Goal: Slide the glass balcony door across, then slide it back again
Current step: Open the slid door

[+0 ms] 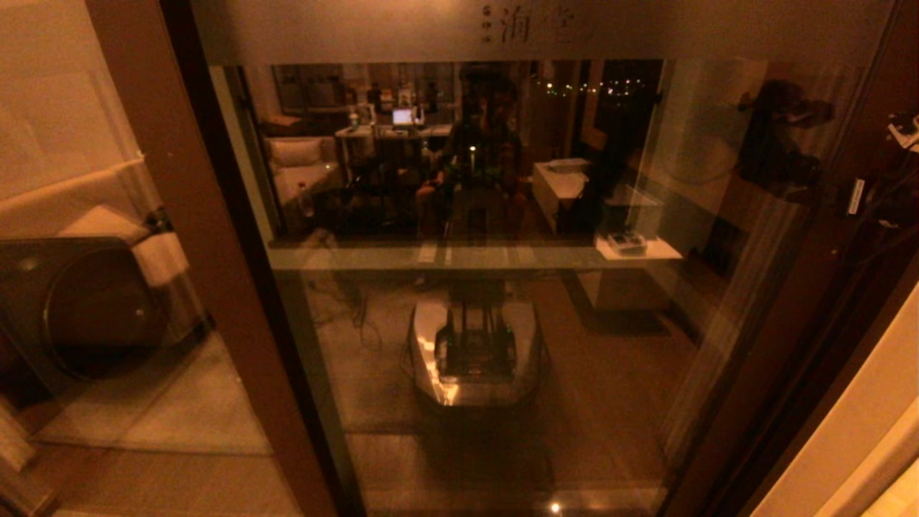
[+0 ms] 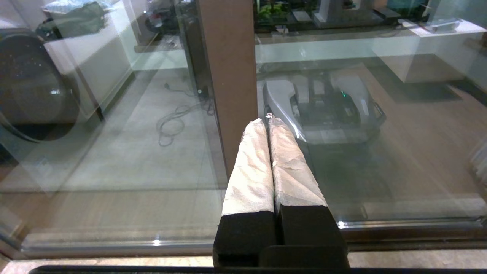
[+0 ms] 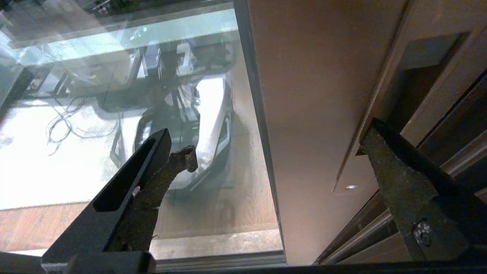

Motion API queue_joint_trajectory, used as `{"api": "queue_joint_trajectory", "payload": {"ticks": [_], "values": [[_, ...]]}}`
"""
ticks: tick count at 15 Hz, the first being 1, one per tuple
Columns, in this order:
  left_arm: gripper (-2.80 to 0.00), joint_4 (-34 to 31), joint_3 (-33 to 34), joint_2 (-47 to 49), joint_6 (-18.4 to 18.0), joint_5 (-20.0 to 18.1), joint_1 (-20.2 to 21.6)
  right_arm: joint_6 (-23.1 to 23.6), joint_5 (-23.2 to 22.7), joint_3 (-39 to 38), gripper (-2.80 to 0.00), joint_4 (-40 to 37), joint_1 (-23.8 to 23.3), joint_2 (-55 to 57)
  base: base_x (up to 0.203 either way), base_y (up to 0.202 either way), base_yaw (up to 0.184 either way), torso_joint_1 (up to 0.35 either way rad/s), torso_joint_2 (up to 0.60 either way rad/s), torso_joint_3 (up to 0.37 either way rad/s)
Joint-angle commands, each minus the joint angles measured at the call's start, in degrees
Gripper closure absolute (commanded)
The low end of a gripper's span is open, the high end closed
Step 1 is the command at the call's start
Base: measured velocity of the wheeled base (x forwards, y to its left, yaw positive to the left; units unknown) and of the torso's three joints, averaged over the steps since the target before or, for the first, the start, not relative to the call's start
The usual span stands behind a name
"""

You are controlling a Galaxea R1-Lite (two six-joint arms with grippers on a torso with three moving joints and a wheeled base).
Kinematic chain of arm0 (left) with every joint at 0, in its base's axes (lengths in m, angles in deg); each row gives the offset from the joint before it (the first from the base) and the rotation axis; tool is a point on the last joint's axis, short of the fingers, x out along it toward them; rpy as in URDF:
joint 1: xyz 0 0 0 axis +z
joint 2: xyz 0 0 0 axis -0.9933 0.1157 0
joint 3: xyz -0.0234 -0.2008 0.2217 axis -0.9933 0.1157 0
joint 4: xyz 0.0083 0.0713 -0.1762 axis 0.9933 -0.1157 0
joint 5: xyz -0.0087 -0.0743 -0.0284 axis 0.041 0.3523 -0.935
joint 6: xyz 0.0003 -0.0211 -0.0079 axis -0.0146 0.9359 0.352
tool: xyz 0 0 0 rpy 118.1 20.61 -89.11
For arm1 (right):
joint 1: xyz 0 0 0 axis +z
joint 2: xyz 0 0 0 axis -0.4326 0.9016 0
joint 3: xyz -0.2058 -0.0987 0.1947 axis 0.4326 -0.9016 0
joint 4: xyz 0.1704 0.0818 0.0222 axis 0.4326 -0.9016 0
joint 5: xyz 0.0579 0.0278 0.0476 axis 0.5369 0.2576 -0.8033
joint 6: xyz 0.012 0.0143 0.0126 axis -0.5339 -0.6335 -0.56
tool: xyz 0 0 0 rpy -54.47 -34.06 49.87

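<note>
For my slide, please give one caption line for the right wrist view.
Right gripper, fingers open, straddling the brown wooden stile of the glass balcony door near its recessed lock plate.

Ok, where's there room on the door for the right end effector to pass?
The right end effector, open, straddles the brown stile of the glass balcony door. Bare room: the flat stile face between the glass edge and the recessed lock plate. Tight: past the plate, where frame rails crowd one finger. Left end effector, shut, sits parked by the middle post.
</note>
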Motion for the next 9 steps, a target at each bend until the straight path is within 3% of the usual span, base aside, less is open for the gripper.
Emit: {"api": "queue_joint_trajectory", "payload": {"ticks": [1, 9], "values": [[0.00, 0.0, 0.1, 0.0, 0.0, 0.0, 0.0, 0.0, -0.6, -0.2, -2.80, -0.2, 0.1, -0.5, 0.000, 0.000, 0.000, 0.000, 0.00, 0.000], [0.00, 0.0, 0.0, 0.0, 0.0, 0.0, 0.0, 0.0, -0.6, -1.8, -2.80, -0.2, 1.2, -2.1, 0.000, 0.000, 0.000, 0.000, 0.00, 0.000]]}}
